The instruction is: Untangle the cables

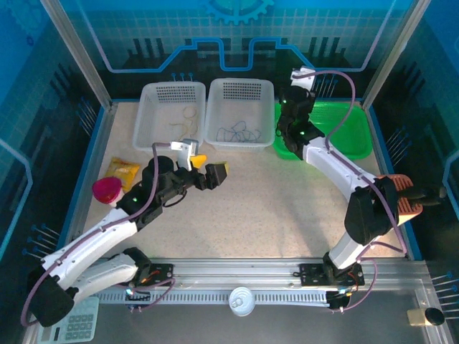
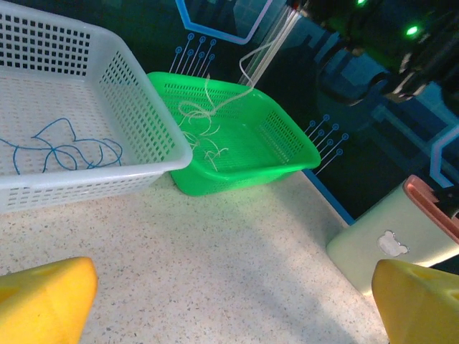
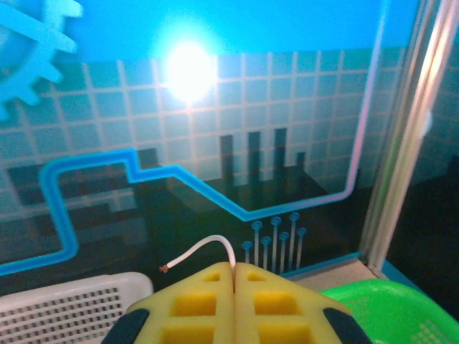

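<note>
Yellow foam faces of your right pincer (image 3: 234, 269) are pressed together on a thin white cable (image 3: 208, 249). Its cut end curls up and left of the tips, and the green perforated plastic basket (image 3: 401, 308) has its rim below right. Your left pincer (image 1: 208, 166) stands wide over bare speckled tabletop (image 2: 237, 244). Ahead left, the white perforated basket (image 2: 136, 107) holds a thin blue cable (image 2: 68, 150).

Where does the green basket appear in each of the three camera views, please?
Top external: green basket at upper right.
Left wrist: upper centre.
Right wrist: bottom right corner, beside the jaws shut on a white cable.
Shared landmark: the white perforated basket, immediately left of it in all three.
</note>
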Controlling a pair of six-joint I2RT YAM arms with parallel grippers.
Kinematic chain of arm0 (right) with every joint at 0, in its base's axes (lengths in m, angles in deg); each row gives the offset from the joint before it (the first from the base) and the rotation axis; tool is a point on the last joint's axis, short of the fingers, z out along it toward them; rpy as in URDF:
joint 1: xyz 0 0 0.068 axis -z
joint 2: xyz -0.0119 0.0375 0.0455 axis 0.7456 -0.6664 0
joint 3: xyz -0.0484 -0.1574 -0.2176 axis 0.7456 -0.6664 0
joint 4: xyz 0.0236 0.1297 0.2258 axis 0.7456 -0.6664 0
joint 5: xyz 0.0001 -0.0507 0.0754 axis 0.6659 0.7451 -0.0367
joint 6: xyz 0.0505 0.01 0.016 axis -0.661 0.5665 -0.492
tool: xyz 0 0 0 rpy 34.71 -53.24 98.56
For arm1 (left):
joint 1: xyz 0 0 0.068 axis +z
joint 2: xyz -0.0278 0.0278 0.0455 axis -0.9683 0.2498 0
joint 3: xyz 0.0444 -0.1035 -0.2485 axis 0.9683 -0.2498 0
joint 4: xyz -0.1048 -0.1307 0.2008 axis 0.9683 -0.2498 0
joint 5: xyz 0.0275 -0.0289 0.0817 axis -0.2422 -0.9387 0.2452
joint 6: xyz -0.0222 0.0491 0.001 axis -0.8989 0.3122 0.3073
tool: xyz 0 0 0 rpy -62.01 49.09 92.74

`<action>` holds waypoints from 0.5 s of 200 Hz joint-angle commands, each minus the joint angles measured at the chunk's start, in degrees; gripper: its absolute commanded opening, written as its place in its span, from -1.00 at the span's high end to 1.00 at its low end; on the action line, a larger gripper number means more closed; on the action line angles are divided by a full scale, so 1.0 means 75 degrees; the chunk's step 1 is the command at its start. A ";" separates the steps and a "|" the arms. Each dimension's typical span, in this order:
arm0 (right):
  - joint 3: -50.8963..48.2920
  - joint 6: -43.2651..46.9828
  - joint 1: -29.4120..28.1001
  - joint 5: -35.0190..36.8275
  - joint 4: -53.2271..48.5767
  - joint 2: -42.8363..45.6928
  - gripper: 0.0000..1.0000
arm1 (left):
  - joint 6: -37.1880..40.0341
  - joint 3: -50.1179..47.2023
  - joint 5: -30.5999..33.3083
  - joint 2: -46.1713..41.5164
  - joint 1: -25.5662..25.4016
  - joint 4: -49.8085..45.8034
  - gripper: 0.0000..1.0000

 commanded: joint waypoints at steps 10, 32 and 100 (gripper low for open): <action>0.0189 -0.0224 0.0446 0.0659 -0.0056 -0.0095 1.00 | 0.0174 0.0214 0.0140 -0.0291 0.0069 -0.0159 -0.98; 0.0166 -0.0819 0.0647 0.0641 -0.0906 -0.0091 1.00 | 0.0140 0.0160 0.0152 -0.0330 0.0063 -0.0119 -0.98; -0.0256 -0.3167 0.1259 -0.0791 -0.3838 -0.0174 0.99 | 0.0023 0.0258 0.0058 -0.0478 0.0062 -0.0203 -0.98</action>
